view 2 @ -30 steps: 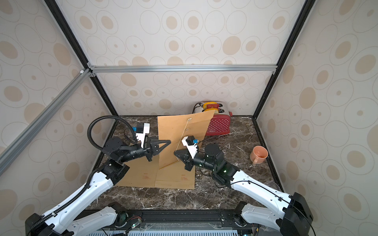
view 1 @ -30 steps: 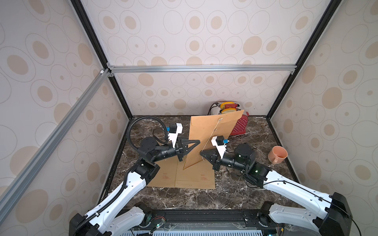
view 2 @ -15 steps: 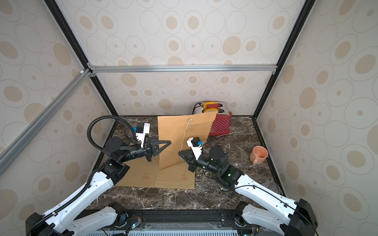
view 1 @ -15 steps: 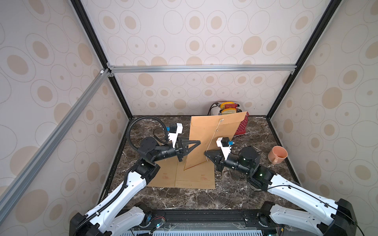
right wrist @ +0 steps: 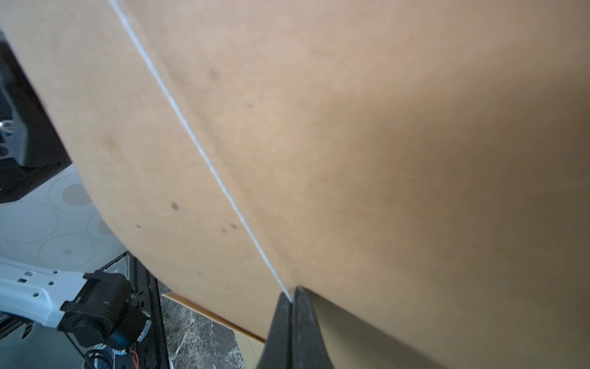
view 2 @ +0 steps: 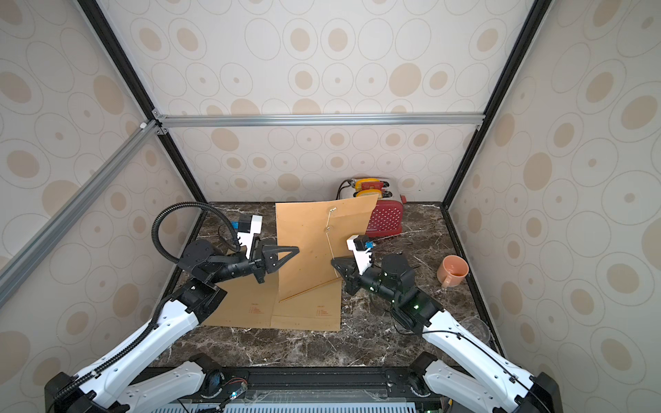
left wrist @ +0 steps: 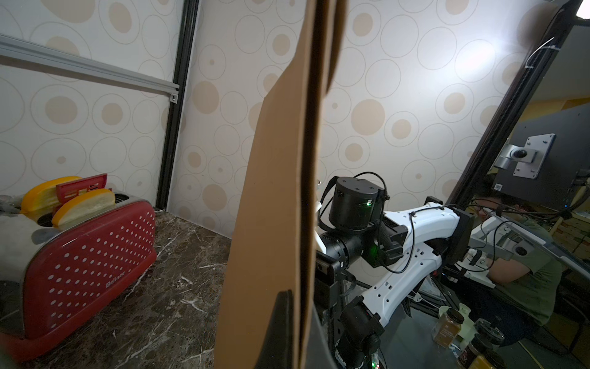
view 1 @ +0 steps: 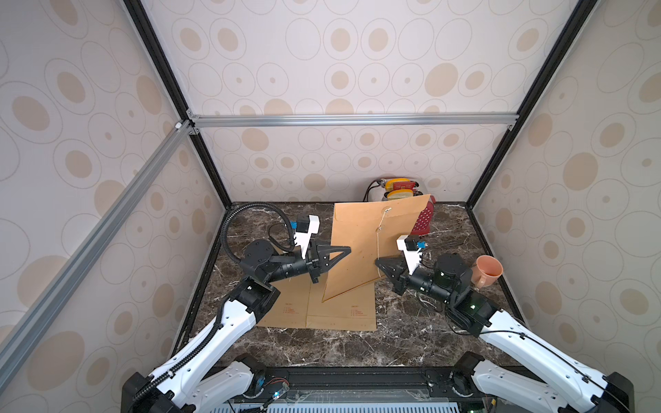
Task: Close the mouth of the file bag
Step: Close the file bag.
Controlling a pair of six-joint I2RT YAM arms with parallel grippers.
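Observation:
A brown paper file bag [view 1: 361,246] [view 2: 307,246] stands on edge, tilted, above the table's middle. My left gripper [view 1: 346,249] [view 2: 295,249] is shut on its left edge; in the left wrist view the bag [left wrist: 271,191] runs edge-on between the black fingers [left wrist: 282,319]. A thin white string [view 1: 379,246] [view 2: 329,246] runs down the bag's face from its clasp. My right gripper [view 1: 380,263] [view 2: 335,263] is shut on the string's lower end. In the right wrist view the string [right wrist: 204,159] runs taut across the bag [right wrist: 399,159] into the closed right gripper [right wrist: 293,292].
More brown file bags [view 1: 322,314] [view 2: 286,314] lie flat under the raised one. A red toaster [view 1: 424,221] [view 2: 388,220] [left wrist: 83,252] stands at the back behind the bag. An orange mug [view 1: 488,270] [view 2: 453,270] sits at the right, by the right arm.
My right arm has shifted a little to the right with the string still in its jaws. The left gripper and the bag have hardly moved.

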